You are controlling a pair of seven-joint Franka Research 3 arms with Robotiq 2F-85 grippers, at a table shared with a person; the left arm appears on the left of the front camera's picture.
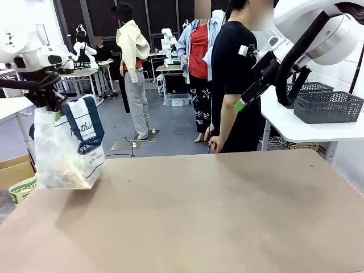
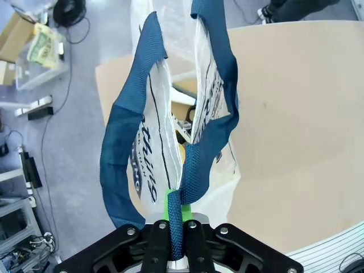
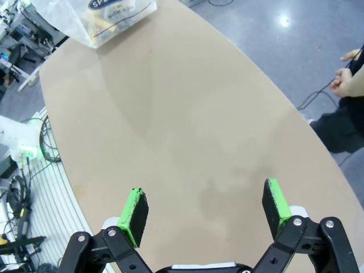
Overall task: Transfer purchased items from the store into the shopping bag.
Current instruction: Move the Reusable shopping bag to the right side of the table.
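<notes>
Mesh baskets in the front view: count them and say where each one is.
2. One dark grey mesh basket sits on the white side table at right; a second basket stands behind it, partly hidden. More may be hidden.

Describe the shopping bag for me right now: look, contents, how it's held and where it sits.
The shopping bag is translucent white plastic with navy strap handles and a round navy logo with white lettering. The left pincer is shut on one navy handle, holding the bag up at the table's left edge, its bottom at or just above the tabletop. The handles stand apart, so the mouth gapes. Yellowish packaged goods show dimly through the lower wall; the plastic is crumpled.
</notes>
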